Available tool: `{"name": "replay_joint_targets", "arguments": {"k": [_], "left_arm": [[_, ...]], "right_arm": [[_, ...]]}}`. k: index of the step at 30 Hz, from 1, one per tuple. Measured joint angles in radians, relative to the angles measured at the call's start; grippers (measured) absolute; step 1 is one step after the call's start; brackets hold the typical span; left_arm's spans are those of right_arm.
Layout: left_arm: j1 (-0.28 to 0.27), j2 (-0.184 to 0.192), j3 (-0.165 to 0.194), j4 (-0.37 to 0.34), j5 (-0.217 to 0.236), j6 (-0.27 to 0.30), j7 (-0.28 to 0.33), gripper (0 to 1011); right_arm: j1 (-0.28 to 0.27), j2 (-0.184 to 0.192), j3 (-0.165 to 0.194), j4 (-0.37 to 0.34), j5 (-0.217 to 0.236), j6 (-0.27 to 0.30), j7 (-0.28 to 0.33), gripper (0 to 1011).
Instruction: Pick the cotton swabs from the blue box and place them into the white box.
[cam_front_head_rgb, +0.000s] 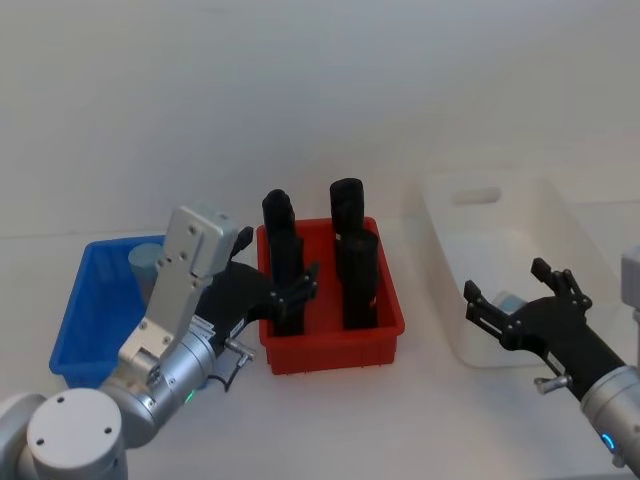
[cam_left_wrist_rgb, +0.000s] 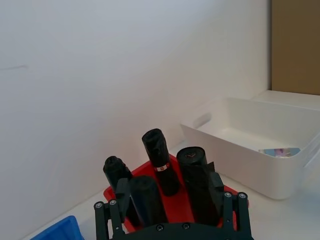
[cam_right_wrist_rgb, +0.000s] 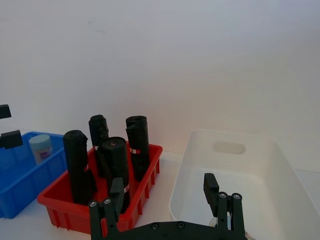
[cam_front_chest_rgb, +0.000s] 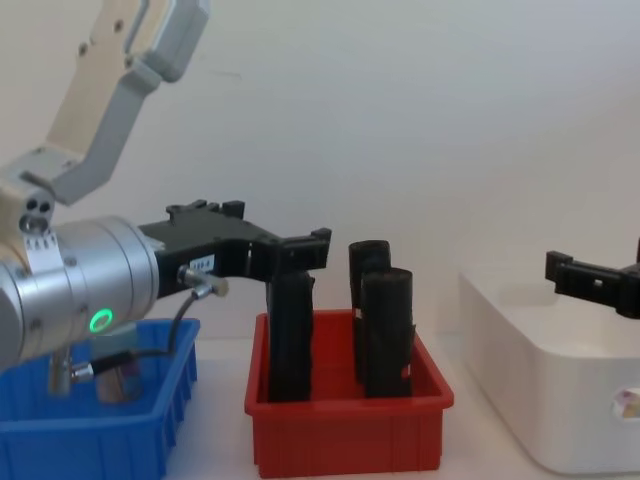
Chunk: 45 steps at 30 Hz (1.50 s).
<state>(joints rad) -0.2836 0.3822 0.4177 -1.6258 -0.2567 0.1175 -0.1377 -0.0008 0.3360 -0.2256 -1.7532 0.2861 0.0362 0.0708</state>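
The blue box (cam_front_head_rgb: 78, 318) sits at the left with one cotton swabs jar (cam_front_head_rgb: 146, 264) standing in it, also seen as a jar (cam_right_wrist_rgb: 41, 148) with a light blue lid. My left gripper (cam_front_head_rgb: 275, 266) hovers open and empty over the gap between the blue box and the red bin, fingers (cam_left_wrist_rgb: 122, 194) wide apart. The white box (cam_front_head_rgb: 560, 225) is at the right. A cotton swabs jar (cam_left_wrist_rgb: 279, 151) lies on its floor. My right gripper (cam_front_head_rgb: 512, 292) hangs open above the near end of the white box, holding nothing.
A red bin (cam_front_head_rgb: 335, 350) with several tall black upright objects (cam_front_head_rgb: 358, 280) stands between the two boxes, close to my left gripper's fingers. A plain wall rises behind the table. Bare table lies in front of the bins.
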Motion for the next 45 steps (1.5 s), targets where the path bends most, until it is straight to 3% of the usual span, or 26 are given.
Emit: {"name": "replay_joint_targets", "arguments": {"k": [7,12,38,45], "left_arm": [[0.033,0.0,0.026,0.0,0.041,-0.074,0.091,1004],[0.045,0.0,0.035,0.0,0.055,-0.1,0.122,1004],[0.046,0.0,0.036,0.0,0.056,-0.104,0.127,1004],[0.046,0.0,0.036,0.0,0.056,-0.104,0.127,1004]], "right_arm": [[-0.013,0.002,0.0,-0.013,0.002,-0.003,-0.005,1002],[-0.014,0.002,0.0,-0.014,0.002,-0.003,-0.005,1002],[-0.011,0.0,0.0,-0.01,0.0,-0.002,-0.001,1002],[0.02,-0.013,-0.001,0.029,-0.012,0.0,0.025,1002]]}}
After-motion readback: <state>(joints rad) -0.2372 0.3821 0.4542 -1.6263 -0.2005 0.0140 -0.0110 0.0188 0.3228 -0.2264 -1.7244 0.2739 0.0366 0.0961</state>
